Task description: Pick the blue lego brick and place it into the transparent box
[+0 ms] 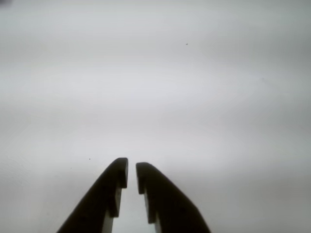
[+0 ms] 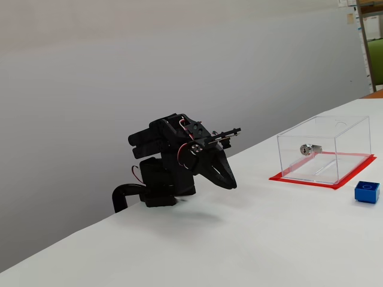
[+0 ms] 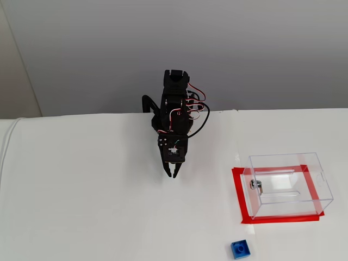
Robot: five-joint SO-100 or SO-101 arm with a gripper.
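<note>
The blue lego brick sits on the white table, just in front of the transparent box in a fixed view. In the other fixed view the brick lies below and left of the box. The box stands within a red tape outline and has a silver lock on one wall. My gripper is folded low near the arm base, far from both, pointing down at the table. In the wrist view the gripper is nearly closed and empty, over bare table. Brick and box are out of the wrist view.
The arm base stands at the table's back edge by a grey wall. White table surface stretches between the arm and the box. Shelving shows at the far right.
</note>
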